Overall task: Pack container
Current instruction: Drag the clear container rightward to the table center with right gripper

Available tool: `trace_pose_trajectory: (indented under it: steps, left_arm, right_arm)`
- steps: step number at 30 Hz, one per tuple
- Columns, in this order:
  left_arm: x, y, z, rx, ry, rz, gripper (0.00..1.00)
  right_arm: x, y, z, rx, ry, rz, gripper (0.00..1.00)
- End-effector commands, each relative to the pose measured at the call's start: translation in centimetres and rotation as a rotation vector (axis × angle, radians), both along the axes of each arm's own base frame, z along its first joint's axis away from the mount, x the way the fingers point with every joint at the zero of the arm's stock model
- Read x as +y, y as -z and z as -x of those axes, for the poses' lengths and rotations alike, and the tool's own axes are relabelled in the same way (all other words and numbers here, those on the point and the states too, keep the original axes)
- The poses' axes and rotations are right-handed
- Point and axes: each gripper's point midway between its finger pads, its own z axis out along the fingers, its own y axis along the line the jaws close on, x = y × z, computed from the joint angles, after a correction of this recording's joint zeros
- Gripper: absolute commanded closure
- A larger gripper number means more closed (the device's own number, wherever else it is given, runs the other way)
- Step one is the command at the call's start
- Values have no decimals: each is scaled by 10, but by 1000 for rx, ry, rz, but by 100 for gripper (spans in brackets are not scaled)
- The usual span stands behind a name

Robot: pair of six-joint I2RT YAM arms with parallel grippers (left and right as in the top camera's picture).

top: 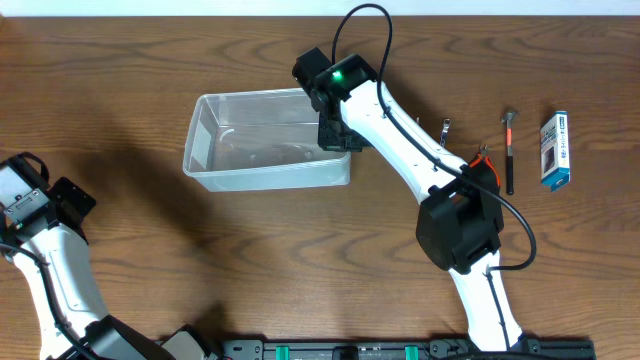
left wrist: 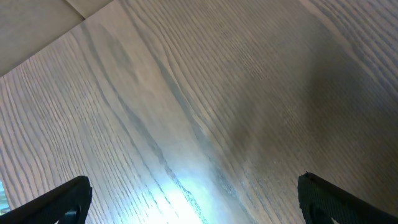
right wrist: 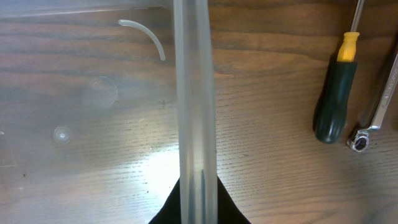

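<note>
The container (top: 268, 176) is a clear plastic tub with rounded corners, standing on the wooden table at centre left. It looks empty. My right gripper (top: 335, 130) is shut on the tub's right wall. In the right wrist view the rim (right wrist: 194, 93) runs straight up between the two black fingers (right wrist: 198, 202). My left gripper (top: 72, 198) is open and empty at the far left of the table. In the left wrist view (left wrist: 194, 199) it is over bare wood.
Right of the tub lie a green-handled screwdriver (right wrist: 336, 93) and a metal wrench (right wrist: 378, 107). The overhead view shows a small hammer-like tool (top: 509, 150), an orange-handled tool (top: 483, 160) partly under my right arm, and a blue-and-white box (top: 556, 150).
</note>
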Motion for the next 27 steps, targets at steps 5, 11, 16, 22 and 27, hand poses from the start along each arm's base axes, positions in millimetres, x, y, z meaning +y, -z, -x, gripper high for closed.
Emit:
trace_pose_trajectory:
  steps: [5, 11, 16, 22, 27]
  left_arm:
    - [8, -11, -2, -3, -5, -32, 2]
    - [8, -11, -2, -3, -5, -32, 2]
    - [8, -11, -2, -3, -5, -32, 2]
    - [8, -11, -2, -3, -5, -32, 2]
    - [8, -11, -2, -3, -5, -32, 2]
  right_arm:
    - [-40, -5, -15, -25, 46, 101, 99]
    - [-81, -8, -13, 18, 99, 187, 99]
    - [-89, -8, -14, 38, 67, 196, 99]
    - [-79, -12, -19, 20, -61, 212, 99]
    - [-75, -26, -25, -25, -112, 186, 99]
